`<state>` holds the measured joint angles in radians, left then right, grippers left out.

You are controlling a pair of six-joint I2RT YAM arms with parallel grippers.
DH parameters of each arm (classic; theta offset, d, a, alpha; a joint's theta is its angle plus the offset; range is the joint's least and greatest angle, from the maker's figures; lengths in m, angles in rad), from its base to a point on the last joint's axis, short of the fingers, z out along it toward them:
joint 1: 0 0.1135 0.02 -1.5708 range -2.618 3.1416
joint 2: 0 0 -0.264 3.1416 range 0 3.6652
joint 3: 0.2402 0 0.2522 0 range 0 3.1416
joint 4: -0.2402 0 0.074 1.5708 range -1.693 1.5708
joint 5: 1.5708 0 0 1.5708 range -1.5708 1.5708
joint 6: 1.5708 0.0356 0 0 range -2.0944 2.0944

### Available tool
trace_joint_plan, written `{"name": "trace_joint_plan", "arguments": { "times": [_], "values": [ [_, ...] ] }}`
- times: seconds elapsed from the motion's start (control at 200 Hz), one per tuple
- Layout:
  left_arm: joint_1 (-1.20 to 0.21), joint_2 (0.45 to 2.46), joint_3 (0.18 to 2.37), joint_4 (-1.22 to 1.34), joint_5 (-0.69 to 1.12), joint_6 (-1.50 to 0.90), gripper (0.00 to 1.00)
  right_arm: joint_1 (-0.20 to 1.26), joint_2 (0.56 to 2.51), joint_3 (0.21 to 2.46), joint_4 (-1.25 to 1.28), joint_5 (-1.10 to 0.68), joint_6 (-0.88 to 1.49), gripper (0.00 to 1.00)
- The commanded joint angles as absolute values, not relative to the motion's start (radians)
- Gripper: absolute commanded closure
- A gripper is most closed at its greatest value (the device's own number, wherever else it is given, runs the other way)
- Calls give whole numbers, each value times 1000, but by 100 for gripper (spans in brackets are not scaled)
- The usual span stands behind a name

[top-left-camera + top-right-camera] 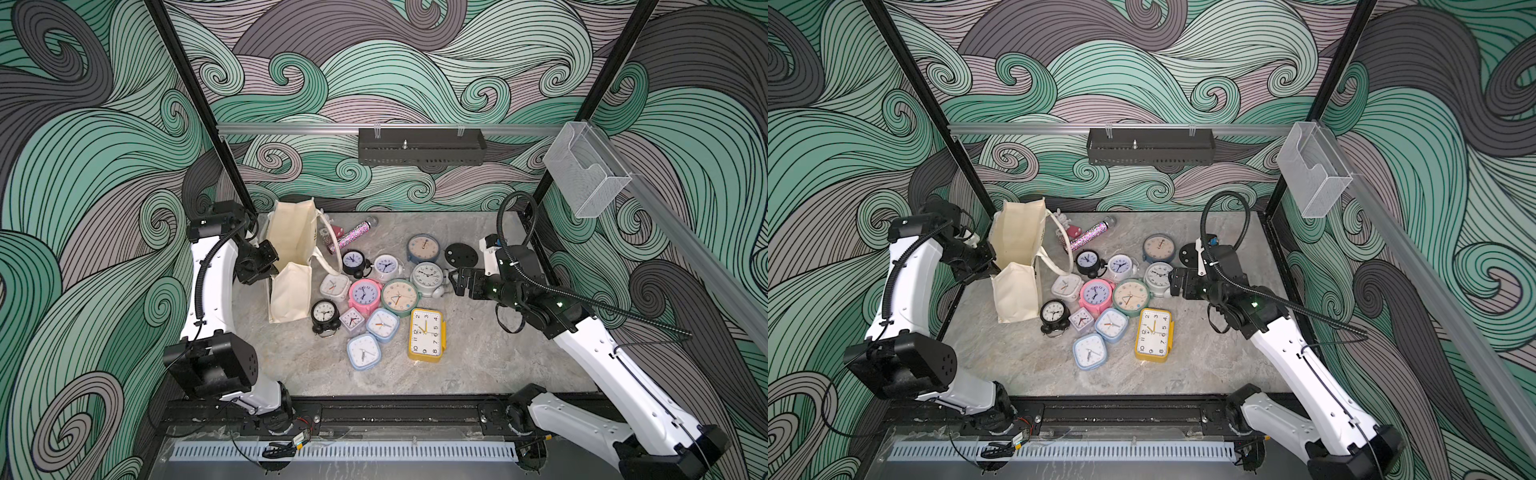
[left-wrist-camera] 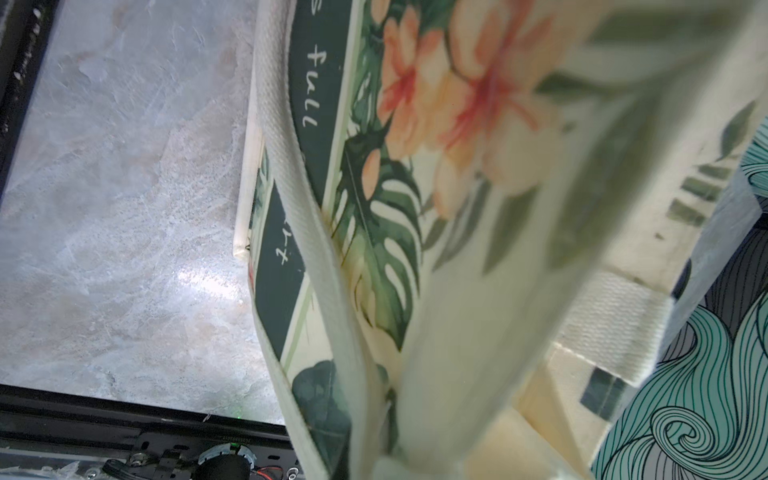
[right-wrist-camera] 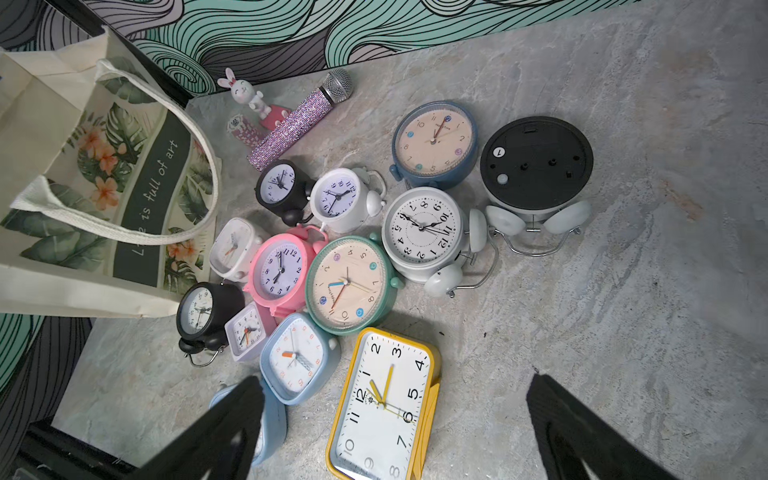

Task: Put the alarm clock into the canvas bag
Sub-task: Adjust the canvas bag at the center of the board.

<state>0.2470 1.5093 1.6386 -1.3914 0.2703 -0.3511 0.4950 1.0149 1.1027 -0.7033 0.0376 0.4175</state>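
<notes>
Many alarm clocks [image 1: 400, 296] beside right hand [image 1: 456, 282]

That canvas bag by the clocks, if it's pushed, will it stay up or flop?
Probably floppy: the canvas bag creases and sags mid-wall in both top views. It likely stands only because the left tool pinches its rim, so a push would probably fold it.

The canvas bag [image 1: 291, 291] stands left of the clocks [image 1: 400, 296], microphone [image 1: 353, 235] behind them.
</notes>
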Motion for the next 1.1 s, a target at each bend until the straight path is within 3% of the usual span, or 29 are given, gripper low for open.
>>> {"name": "trace_joint_plan", "arguments": {
  "times": [0.0,0.265,0.595,0.725,0.931,1.091],
  "values": [
    [260,1485,1567,-1348,304,-375,100,498,1025,1096,-715,69,404,0],
    [270,1485,1595,-1355,125,-400,100,498,1078,1107,-708,101,402,0],
    [273,1346,1565,-1275,-111,-472,2,497,1130,1122,-703,126,399,0],
    [273,1305,1607,-1270,-123,-471,1,493,1144,1132,-703,127,402,0],
    [273,1291,1754,-1238,43,-471,1,456,1163,1136,-700,110,428,0],
    [270,1303,1856,-1259,64,-487,1,389,1167,1114,-684,58,456,1]
  ]
}}
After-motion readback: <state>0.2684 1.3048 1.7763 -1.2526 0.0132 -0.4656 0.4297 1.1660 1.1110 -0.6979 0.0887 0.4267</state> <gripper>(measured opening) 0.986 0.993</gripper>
